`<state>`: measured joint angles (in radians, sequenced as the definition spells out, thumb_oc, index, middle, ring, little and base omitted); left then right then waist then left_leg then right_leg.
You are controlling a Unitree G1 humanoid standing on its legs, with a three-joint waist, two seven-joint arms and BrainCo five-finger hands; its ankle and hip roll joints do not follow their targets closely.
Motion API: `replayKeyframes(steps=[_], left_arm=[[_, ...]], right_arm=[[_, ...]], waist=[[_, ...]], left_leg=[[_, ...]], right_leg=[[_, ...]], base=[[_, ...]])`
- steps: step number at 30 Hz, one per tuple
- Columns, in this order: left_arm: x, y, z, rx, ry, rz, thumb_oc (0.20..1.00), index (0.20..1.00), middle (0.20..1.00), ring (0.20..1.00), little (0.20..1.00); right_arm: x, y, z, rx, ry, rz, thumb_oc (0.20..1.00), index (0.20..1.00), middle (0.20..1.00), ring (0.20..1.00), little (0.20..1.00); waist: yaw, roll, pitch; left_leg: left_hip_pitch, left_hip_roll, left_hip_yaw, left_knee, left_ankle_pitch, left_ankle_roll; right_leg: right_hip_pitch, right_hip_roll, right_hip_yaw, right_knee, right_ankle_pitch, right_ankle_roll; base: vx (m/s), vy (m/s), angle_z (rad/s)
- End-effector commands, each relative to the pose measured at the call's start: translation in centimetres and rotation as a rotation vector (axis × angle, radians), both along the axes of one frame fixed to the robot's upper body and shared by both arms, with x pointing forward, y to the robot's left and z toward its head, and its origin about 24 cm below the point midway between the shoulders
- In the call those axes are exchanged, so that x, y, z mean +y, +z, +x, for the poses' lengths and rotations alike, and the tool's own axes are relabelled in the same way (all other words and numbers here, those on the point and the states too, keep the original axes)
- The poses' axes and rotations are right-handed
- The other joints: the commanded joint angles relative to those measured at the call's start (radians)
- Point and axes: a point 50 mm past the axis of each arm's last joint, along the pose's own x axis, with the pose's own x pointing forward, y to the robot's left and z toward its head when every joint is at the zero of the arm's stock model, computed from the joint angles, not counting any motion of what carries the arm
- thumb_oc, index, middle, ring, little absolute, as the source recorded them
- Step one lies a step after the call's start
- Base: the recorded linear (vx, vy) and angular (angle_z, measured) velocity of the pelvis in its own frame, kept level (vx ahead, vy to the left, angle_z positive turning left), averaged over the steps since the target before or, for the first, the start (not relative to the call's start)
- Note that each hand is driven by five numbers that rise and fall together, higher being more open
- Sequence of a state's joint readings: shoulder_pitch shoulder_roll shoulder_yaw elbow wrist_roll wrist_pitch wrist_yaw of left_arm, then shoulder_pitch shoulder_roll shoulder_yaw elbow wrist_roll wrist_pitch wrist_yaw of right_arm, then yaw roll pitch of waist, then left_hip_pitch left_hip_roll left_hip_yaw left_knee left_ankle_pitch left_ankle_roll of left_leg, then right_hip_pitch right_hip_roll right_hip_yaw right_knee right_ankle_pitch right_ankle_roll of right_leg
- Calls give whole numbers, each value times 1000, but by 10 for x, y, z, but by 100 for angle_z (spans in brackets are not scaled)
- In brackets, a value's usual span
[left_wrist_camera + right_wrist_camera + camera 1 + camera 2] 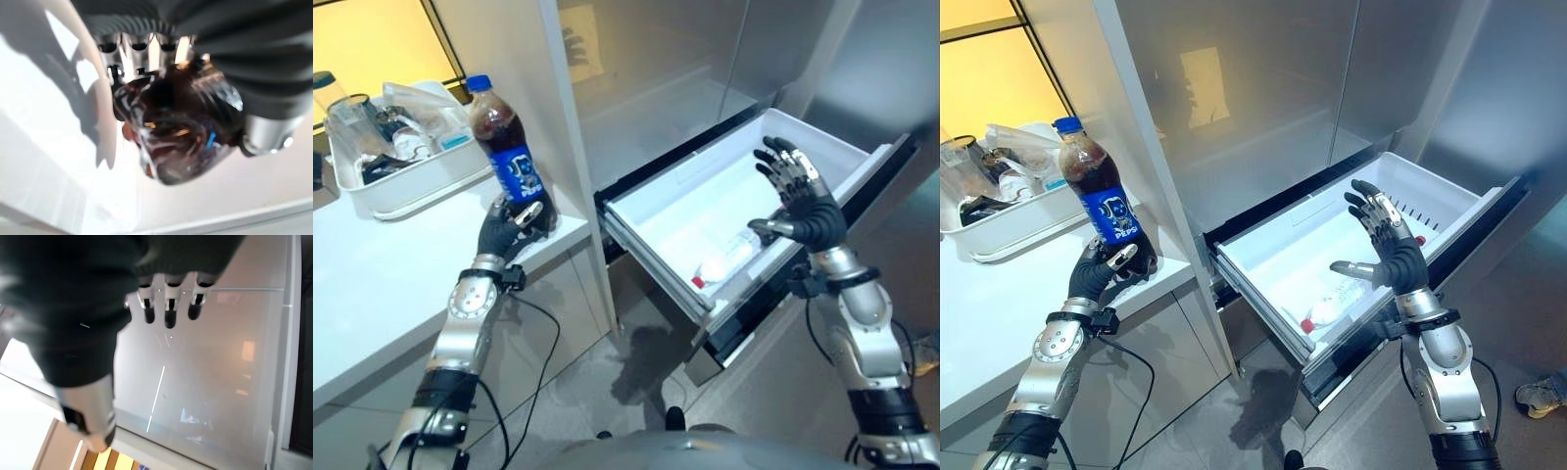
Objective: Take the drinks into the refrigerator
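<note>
Cola bottle base hidden by left hand; tray contents cluttered, indistinct; drawer bottle partly hidden behind rim

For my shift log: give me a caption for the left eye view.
Left hand grips the cola bottle above the counter; right hand open over the pulled-out drawer.

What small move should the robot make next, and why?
Probably carry the cola bottle toward the open drawer: the left robot hand already grips its base, while the right robot hand hovers open above the drawer.
</note>
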<state>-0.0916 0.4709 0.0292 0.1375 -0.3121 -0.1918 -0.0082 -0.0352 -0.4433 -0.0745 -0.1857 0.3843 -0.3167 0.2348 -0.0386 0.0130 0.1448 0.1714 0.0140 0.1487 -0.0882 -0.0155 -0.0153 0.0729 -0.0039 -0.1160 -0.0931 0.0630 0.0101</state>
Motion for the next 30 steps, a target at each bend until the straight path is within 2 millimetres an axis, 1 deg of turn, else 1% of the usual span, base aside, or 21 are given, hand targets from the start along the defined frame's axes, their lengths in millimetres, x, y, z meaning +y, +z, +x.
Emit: replayKeyframes(steps=[1,2,3,4,5,6,7,8,11,12,13,14,15,17,18,19,20,25,26,28,30], left_arm=[[4,83,3,-416,-62,-7,200,200,200,200,200],[4,83,2,-416,-62,-8,200,200,200,200,200],[0,84,-1,-423,-95,-28,200,200,200,200,200],[0,84,-2,-423,-95,-28,200,200,200,200,200],[-4,85,-6,-431,-134,-47,200,200,200,200,200],[-4,85,-6,-430,-135,-48,200,200,200,200,200],[-8,86,-11,-437,-181,-58,200,200,200,200,200],[-12,87,-13,-441,-211,-68,200,200,200,200,200],[-23,86,-18,-429,-307,-86,200,200,200,200,200],[-25,85,-19,-416,-330,-85,200,200,200,200,200],[-28,84,-20,-404,-369,-86,200,200,200,200,200],[-28,84,-20,-404,-368,-87,200,200,200,200,200],[-32,83,-21,-387,-411,-75,200,200,200,200,200],[-38,79,-22,-361,-457,-73,200,200,200,200,200],[-40,77,-22,-349,-475,-74,200,200,200,200,200],[-40,77,-22,-349,-475,-74,200,200,200,200,200],[-45,75,-22,-327,-523,-74,200,200,200,200,200],[-60,68,-29,-280,-651,-81,200,200,200,200,200],[-59,68,-29,-280,-651,-81,200,200,200,200,200],[-67,64,-33,-248,-719,-68,200,200,200,200,200],[-68,62,-34,-236,-731,-69,200,200,200,200,200]], right_arm=[[-5,12,3,-48,14,1,1000,1000,1000,1000,1000],[-5,12,3,-47,16,2,1000,1000,1000,1000,1000],[-9,4,7,2,4,24,1000,1000,1000,1000,1000],[-9,4,7,2,4,24,1000,1000,1000,1000,1000],[-13,-1,10,35,-12,13,1000,1000,1000,1000,1000],[-13,-1,11,36,-11,12,1000,1000,1000,1000,1000],[-16,0,13,50,-16,-8,1000,1000,1000,1000,1000],[-16,-1,14,60,4,8,1000,1000,1000,1000,1000],[-11,-14,21,168,135,142,1000,1000,1000,1000,1000],[-10,-16,23,197,174,151,1000,1000,1000,1000,1000],[-5,-19,25,249,251,180,1000,1000,1000,1000,1000],[-6,-19,25,250,255,181,1000,1000,1000,1000,1000],[1,-19,27,301,353,183,1000,1000,1000,1000,1000],[15,-23,29,361,487,266,1000,1000,1000,1000,1000],[21,-23,30,378,533,272,1000,1000,1000,1000,1000],[21,-22,30,378,533,271,1000,1000,1000,1000,1000],[32,-23,34,405,603,316,1000,1000,1000,1000,1000],[56,-33,39,481,730,379,1000,1000,1000,1000,1000],[56,-33,39,481,730,379,1000,1000,1000,1000,1000],[64,-35,37,499,783,393,1000,1000,1000,1000,1000],[66,-36,36,501,796,397,1000,1000,1000,1000,1000]], waist=[[20,-15,-52],[20,-15,-53],[23,-18,-50],[22,-18,-50],[27,-21,-50],[26,-21,-50],[31,-24,-51],[32,-25,-50],[40,-34,-49],[42,-37,-50],[45,-41,-50],[44,-40,-50],[47,-44,-49],[52,-48,-50],[53,-48,-50],[53,-48,-50],[57,-47,-48],[66,-45,-47],[66,-46,-47],[65,-44,-47],[65,-44,-47]], left_leg=[[10,9,-58,1,-60,-16],[10,9,-58,1,-60,-16],[11,10,-59,1,-60,-16],[11,10,-59,1,-60,-16],[10,9,-59,1,-61,-15],[10,9,-58,1,-61,-15],[11,9,-59,1,-62,-14],[11,9,-59,1,-61,-15],[13,10,-59,1,-60,-16],[14,9,-60,1,-61,-16],[15,10,-59,1,-60,-17],[15,10,-59,1,-60,-17],[17,10,-57,1,-59,-19],[18,9,-57,1,-58,-19],[18,9,-58,1,-57,-20],[18,9,-58,1,-57,-20],[18,9,-58,1,-56,-19],[22,8,-56,1,-56,-19],[22,8,-56,1,-56,-19],[24,8,-55,1,-57,-19],[25,9,-54,1,-57,-19]], right_leg=[[15,-53,-56,80,-29,86],[15,-53,-56,80,-29,86],[14,-55,-57,81,-29,86],[14,-55,-57,81,-29,86],[15,-55,-57,81,-31,85],[15,-55,-57,81,-31,85],[16,-54,-58,81,-32,85],[18,-54,-58,81,-33,84],[22,-55,-60,80,-32,82],[23,-55,-60,80,-33,82],[23,-55,-61,81,-32,82],[23,-55,-61,81,-33,82],[25,-55,-62,81,-33,82],[25,-55,-63,82,-34,82],[26,-55,-63,82,-35,82],[26,-55,-63,82,-35,82],[27,-56,-62,82,-34,81],[29,-57,-61,84,-36,82],[29,-57,-61,85,-36,82],[31,-58,-62,84,-37,83],[31,-58,-62,85,-37,83]], base=[[0,0,0],[0,0,0],[0,0,0],[0,0,0],[0,0,0],[0,0,0],[0,0,0],[0,0,0],[0,0,0],[0,0,0],[8,-8,4],[-3,-6,4],[1,-5,4],[6,-2,3],[3,3,3],[0,0,0],[0,0,0],[0,0,0],[0,0,0],[0,0,0],[0,0,0]])
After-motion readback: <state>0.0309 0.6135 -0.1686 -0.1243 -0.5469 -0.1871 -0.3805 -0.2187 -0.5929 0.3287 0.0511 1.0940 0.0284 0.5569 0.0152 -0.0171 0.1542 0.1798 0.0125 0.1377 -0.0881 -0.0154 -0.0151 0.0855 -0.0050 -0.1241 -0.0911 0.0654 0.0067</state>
